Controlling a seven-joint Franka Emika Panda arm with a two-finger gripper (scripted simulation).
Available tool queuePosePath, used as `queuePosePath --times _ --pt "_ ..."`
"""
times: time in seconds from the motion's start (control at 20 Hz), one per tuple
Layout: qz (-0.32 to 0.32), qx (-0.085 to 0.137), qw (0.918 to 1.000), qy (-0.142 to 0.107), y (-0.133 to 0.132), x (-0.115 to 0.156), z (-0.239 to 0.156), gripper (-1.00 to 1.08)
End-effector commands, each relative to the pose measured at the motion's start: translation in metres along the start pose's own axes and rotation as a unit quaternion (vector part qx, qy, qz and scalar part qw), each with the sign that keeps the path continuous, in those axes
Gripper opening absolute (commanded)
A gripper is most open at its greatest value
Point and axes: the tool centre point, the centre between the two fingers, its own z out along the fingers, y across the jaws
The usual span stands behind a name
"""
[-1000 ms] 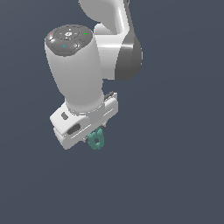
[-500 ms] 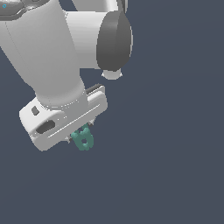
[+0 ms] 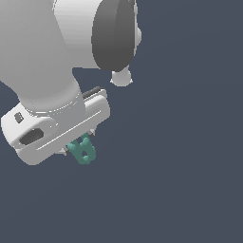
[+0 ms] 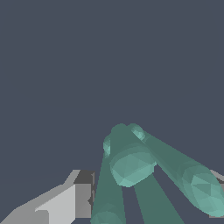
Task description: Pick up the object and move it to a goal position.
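Observation:
The object (image 3: 83, 150) is a small teal-green knobbly piece with holes, hanging just under the white hand in the exterior view. My gripper (image 3: 79, 144) is shut on it, and the fingers are mostly hidden behind the hand's body. In the wrist view the object (image 4: 131, 159) fills the near field as rounded teal prongs, with one grey finger (image 4: 81, 192) pressed beside it. The large white arm takes up the exterior view's upper left.
A small white ball-shaped marker (image 3: 122, 78) floats just beyond the arm's dark joint, above and to the exterior view's right of the object. Everything else is plain dark blue-grey background.
The arm has come much closer to the exterior camera and now fills more of the picture. The object has stayed held under the hand throughout.

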Motion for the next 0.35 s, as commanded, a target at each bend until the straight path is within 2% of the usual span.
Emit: queuePosePath --times 0.0,0.3 --pt "0.000 0.000 1.0000 0.000 0.0020 -0.0002 -0.0023 -1.00" --pt "0.000 0.000 1.0000 0.000 0.0037 -0.0004 -0.0039 -1.00"
